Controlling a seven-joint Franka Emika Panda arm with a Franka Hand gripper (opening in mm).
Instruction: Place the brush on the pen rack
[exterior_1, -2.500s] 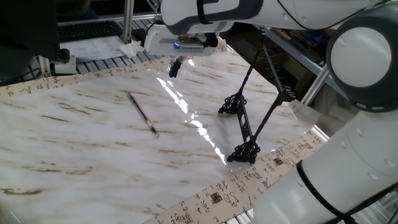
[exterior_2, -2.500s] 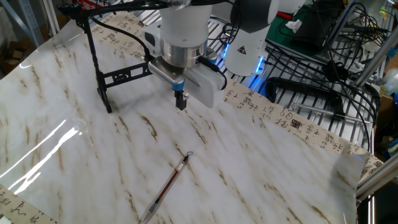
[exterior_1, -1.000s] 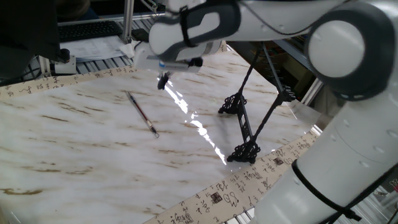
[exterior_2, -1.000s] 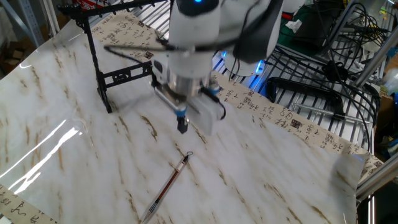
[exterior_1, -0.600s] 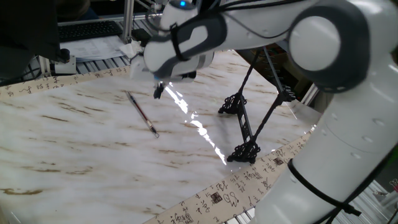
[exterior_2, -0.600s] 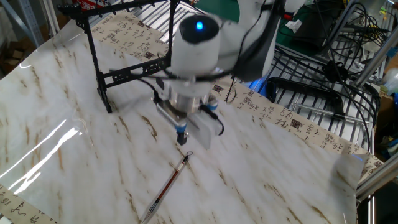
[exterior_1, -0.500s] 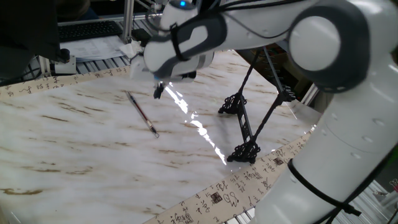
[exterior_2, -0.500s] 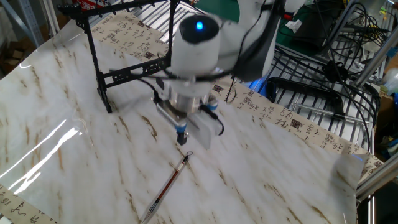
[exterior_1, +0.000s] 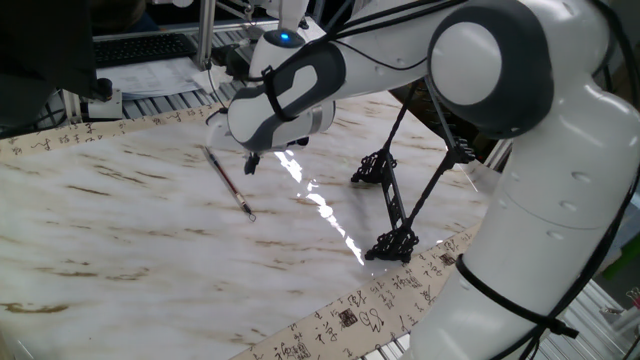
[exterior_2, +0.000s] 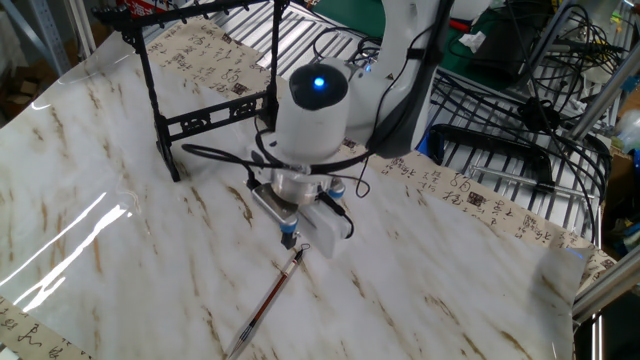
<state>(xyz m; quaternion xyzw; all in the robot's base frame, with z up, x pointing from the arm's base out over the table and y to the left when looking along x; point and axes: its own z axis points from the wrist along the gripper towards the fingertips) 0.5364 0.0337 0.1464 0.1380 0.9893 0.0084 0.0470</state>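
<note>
Since the earlier frames the arm has swung away from the pen rack (exterior_1: 395, 200) and dropped toward the table (exterior_1: 120, 220), so the end effector (exterior_1: 250, 163) now hangs low over the marble-patterned top, close to the brush (exterior_1: 228, 183). From one fixed view its dark fingertips point down just beside the upper half of the brush shaft, on the side toward the rack; they do not touch the surface. From the other fixed view the end effector (exterior_2: 290, 240) sits right above the looped end of the brush (exterior_2: 268, 302), which runs away from it toward the near table edge. The fingers look close together with nothing between them, but the pictures are too small to tell whether they are spread or pressed, so that stays undecided. Lying flat on the table, the brush is free of any grip and has not shifted. Well apart from the end effector stands the pen rack (exterior_2: 175, 120), upright on its two scrolled feet, its thin black rods rising at an angle. A strip of paper with printed calligraphy (exterior_1: 330, 325) borders the table beyond the marble sheet.
</note>
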